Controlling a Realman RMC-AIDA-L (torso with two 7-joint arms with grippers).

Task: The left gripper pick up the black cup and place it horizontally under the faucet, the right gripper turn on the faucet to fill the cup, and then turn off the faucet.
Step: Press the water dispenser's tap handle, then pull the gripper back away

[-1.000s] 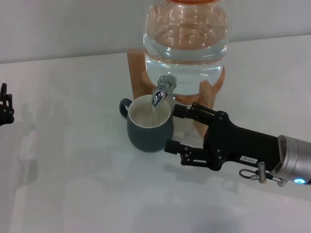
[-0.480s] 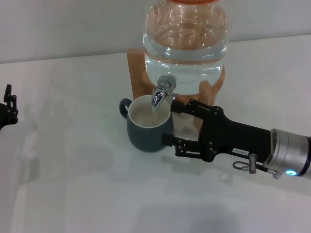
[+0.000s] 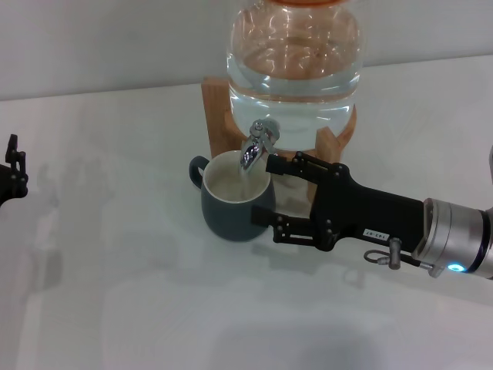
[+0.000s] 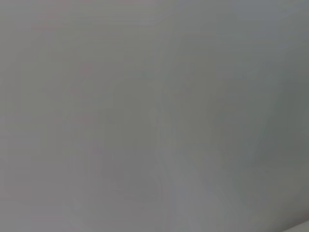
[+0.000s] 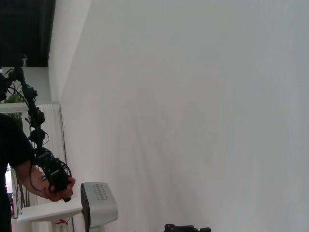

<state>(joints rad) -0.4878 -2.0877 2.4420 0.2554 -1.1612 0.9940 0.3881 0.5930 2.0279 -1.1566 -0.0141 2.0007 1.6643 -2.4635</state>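
Cup (image 3: 237, 202) upright on worktop (image 3: 139, 293) near the far edge, directly under faucet (image 3: 257, 144), handle toward the left; pale liquid visible inside. Faucet fixed to glass jar (image 3: 294, 62) of water, on wooden stand (image 3: 218, 116). Right gripper (image 3: 266, 191) reached in from the right edge, fingers spread wide: upper finger (image 3: 289, 165) just beside the spout, lower finger (image 3: 271, 224) against the cup's near right side. Left gripper (image 3: 12, 171) parked at the left edge, well apart from the cup; finger state impossible to tell.
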